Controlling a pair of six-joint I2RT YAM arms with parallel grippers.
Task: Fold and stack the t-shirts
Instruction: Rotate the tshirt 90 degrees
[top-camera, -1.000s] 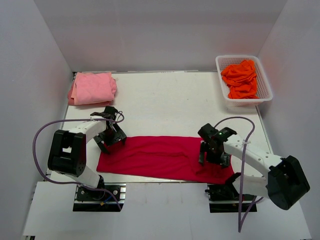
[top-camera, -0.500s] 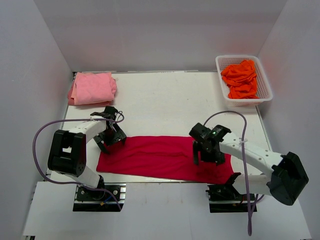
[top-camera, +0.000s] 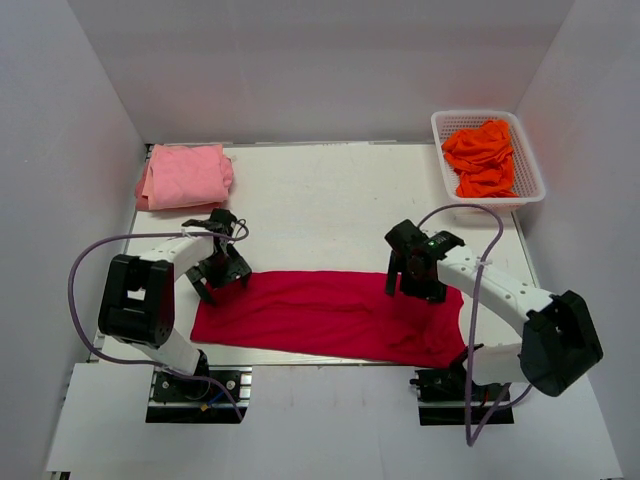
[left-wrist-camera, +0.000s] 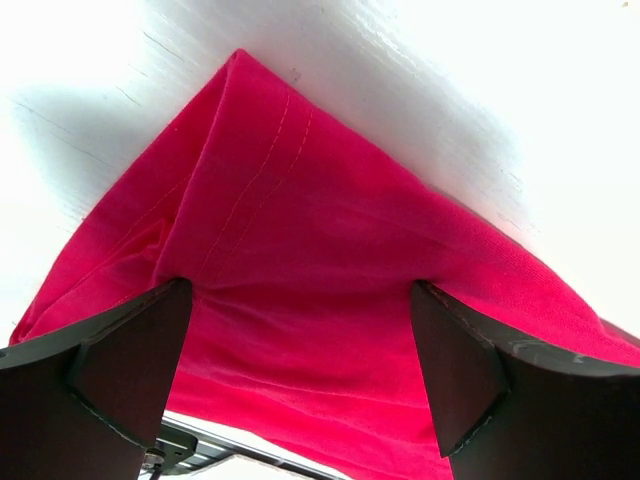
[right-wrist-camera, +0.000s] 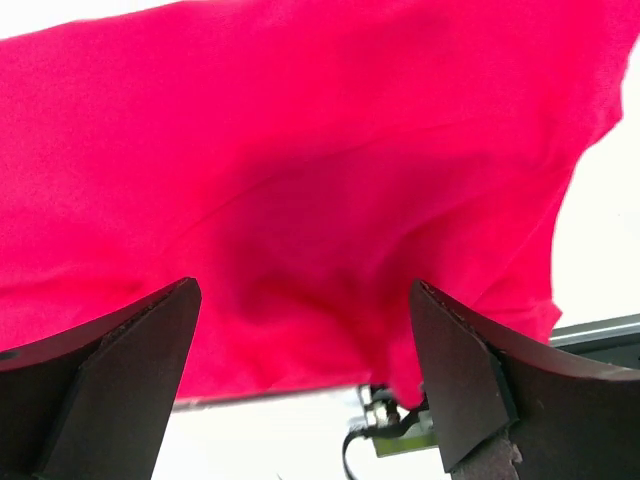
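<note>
Left hand stood wide open at the 9 o'clock end of the crimson t-shirt, gripping nothing. Its wrist view showed a stitched corner of the red cloth lying between the two dark fingers; whether the tips touched the cloth could not be told. Right hand was just as wide, poised over the shirt's 3 o'clock end with nothing held, and red cloth filled the gap between its fingers.

Two hands, one crimson shirt, one light pink t-shirt and one white basket were in view. The orange t-shirts made a crumpled heap in the basket, and their number could not be counted.

The crimson shirt lay flat as a long band along the 6 o'clock edge of the white counter. Its long axis ran from 9 to 3 o'clock, and the 3 o'clock end sat a little nearer the arm bases. The pink shirt lay folded at the counter's 10 o'clock corner, and the basket stood at 2 o'clock, both well apart from the red one.
</note>
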